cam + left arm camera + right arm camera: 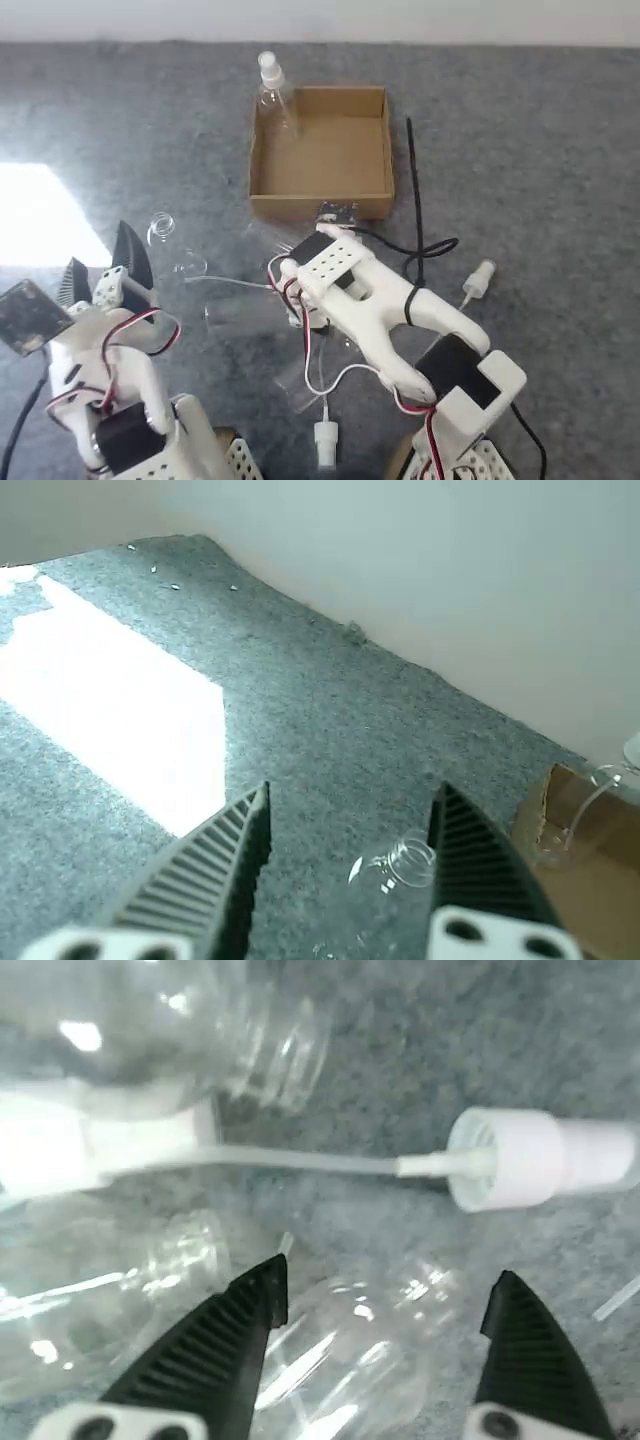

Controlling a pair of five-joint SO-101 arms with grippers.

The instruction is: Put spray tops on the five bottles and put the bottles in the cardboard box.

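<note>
Grey speckled covering lay over the table, with a pale wall along its far edge and a bright patch of sunlight at the left. At the far middle sat the cardboard box. A capped bottle stood in its far-left corner, the white top rising above the rim. A black tie round the right arm stuck out just right of the box.

At the near left, the left end effector was released, its two black fingers spread wide and holding nothing. Its own camera showed the same gap in the left end effector, and beyond it an uncapped bottle lying on the table with its open neck in view.

The right arm stretched from the near right towards the middle, just near of the box. Its right end effector was also released, fingers apart over a clear bottle on its side, not closed on it. Just beyond lay a loose spray top with its thin tube stretched out, beside another open-necked bottle.

A second spray top lay to the right of the right arm, and a third spray top lay at the near edge between the two arms.
</note>
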